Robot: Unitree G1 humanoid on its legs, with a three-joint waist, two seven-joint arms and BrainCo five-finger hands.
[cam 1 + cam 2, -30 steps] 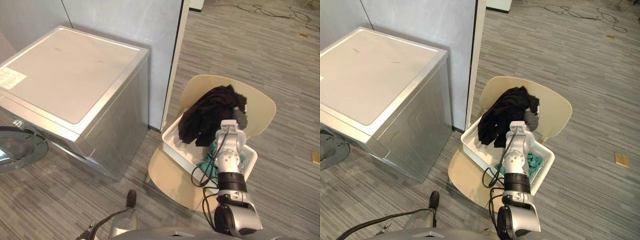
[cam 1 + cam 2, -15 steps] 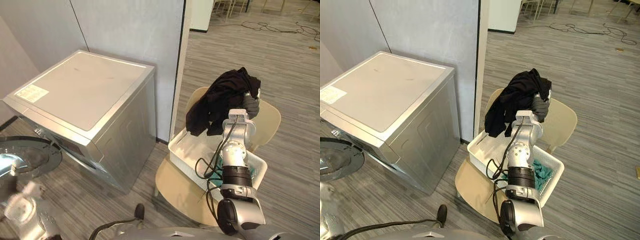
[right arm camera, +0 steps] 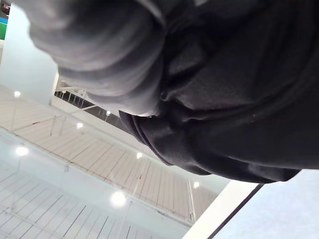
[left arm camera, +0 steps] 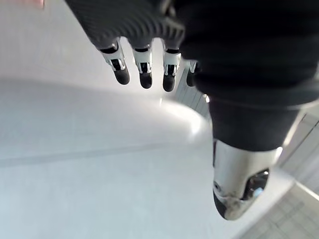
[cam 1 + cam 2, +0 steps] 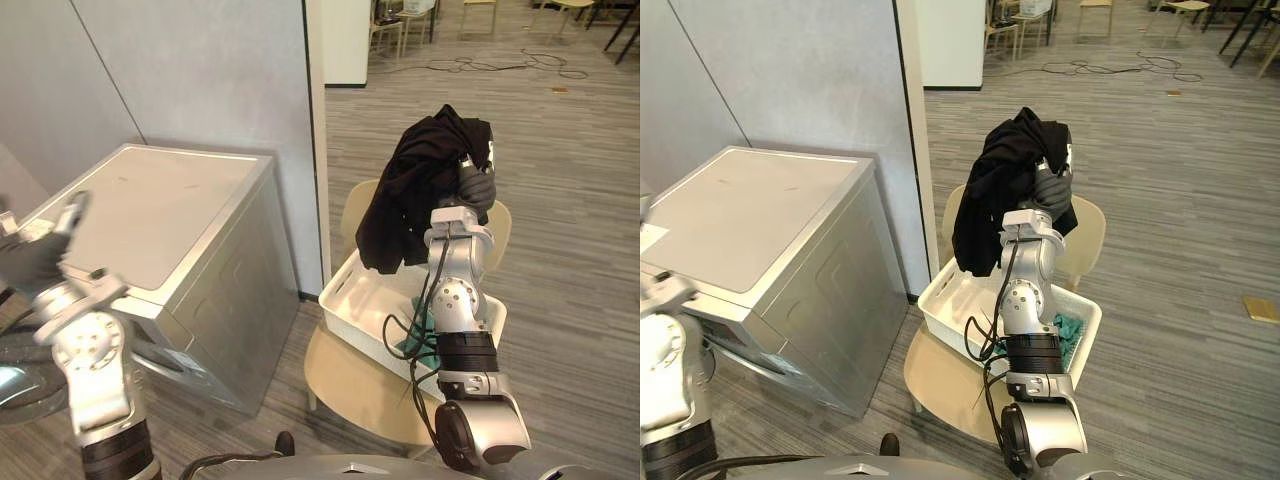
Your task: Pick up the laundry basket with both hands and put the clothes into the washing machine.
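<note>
My right hand (image 5: 476,187) is raised high over the white laundry basket (image 5: 362,300), shut on a black garment (image 5: 412,192) that hangs down from it, clear of the basket. In the right wrist view the black garment (image 3: 234,89) bunches against the hand's cover. A teal cloth (image 5: 419,326) lies in the basket, which sits on a beige chair (image 5: 355,382). The silver washing machine (image 5: 170,225) stands to the left. My left hand (image 5: 42,243) is up in front of it, and its fingers (image 4: 144,74) are straight and hold nothing.
The washer's round door (image 5: 18,372) hangs open at the lower left. A grey wall panel (image 5: 200,80) stands behind the machine and ends beside the chair. Striped grey floor (image 5: 570,250) stretches to the right, with cables and chair legs far back.
My right hand has lifted the black garment up out of the basket. My left arm has risen into view at the left. The camera has tilted upward.
</note>
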